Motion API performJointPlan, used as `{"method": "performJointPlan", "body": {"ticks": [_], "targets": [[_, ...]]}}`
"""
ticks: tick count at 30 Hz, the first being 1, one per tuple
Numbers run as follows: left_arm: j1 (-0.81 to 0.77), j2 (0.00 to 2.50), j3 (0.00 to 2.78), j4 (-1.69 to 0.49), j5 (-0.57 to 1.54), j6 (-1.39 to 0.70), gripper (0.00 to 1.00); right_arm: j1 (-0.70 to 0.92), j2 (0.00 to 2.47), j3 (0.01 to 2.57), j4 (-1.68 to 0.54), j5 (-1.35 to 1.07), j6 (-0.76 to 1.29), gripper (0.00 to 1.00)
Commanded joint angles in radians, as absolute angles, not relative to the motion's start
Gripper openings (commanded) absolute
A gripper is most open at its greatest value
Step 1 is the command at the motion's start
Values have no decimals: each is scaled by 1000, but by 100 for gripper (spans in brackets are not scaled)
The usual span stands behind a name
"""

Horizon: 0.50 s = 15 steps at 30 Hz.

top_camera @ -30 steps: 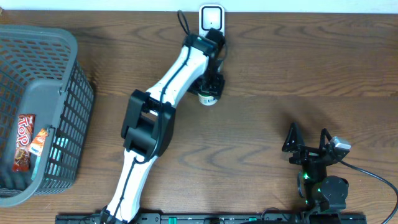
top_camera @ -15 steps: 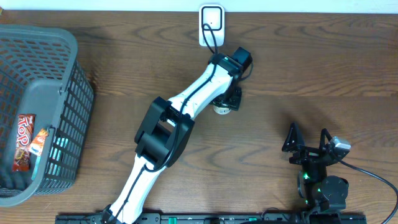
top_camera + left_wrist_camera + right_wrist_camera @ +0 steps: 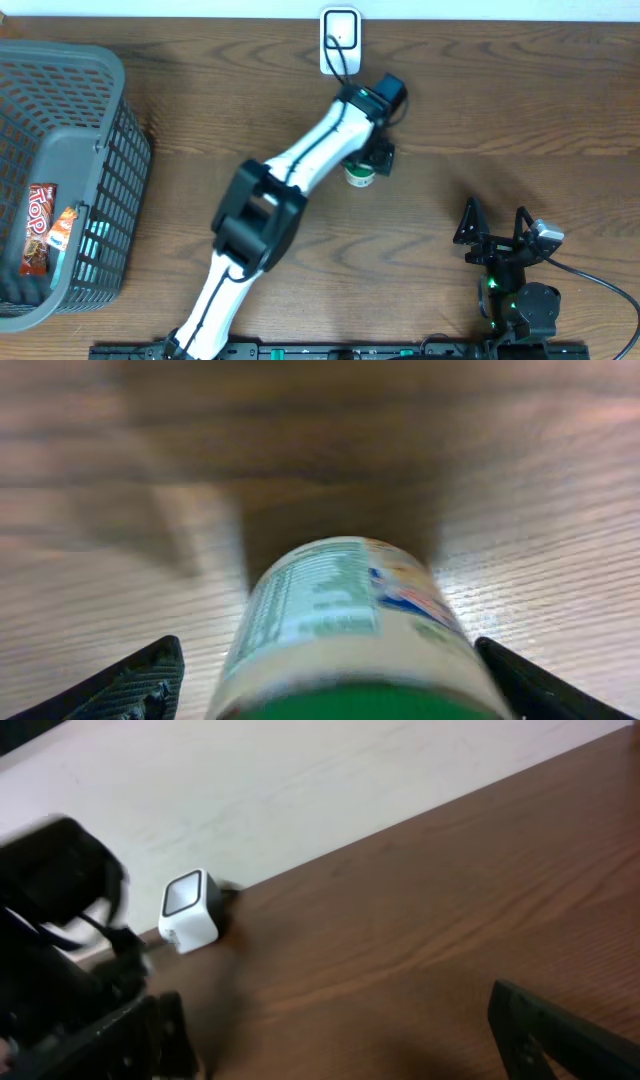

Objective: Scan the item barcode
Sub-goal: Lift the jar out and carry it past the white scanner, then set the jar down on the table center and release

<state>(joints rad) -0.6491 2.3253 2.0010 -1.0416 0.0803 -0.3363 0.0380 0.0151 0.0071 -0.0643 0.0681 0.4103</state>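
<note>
Surface under me: dark brown wood-grain tabletop [image 3: 520, 110], matte, grain running left-right in the overhead view. Its far edge butts against a plain cream-white wall [image 3: 330, 780]. Light is soft and even. Paler sheen on the wood in my left wrist view, plus a blurred dark shadow patch [image 3: 340, 510] further out.

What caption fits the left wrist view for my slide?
Left gripper open around a green-lidded jar on the wooden table.
</note>
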Motion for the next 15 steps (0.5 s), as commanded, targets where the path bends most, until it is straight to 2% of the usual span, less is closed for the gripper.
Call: {"method": "performJointPlan", "body": {"ticks": [1, 6, 9, 12, 13, 15], "targets": [[-582, 2108, 2062, -1048, 80, -245, 95, 41, 12, 6, -67, 77, 411, 99], [-459, 1800, 2104, -1048, 97, -149, 98, 41, 12, 6, -67, 77, 411, 99], [-311, 1620, 2108, -1051, 91, -127, 99, 41, 12, 6, -68, 76, 411, 99], [-59, 1495, 2108, -1087, 52, -163, 99, 41, 12, 6, -67, 76, 411, 99], [136, 1464, 2106, -1143, 56, -246, 99, 41, 12, 6, -68, 76, 411, 99], [331, 1467, 2094, -1229, 90, -344, 99, 41, 12, 6, -68, 76, 411, 99]]}}
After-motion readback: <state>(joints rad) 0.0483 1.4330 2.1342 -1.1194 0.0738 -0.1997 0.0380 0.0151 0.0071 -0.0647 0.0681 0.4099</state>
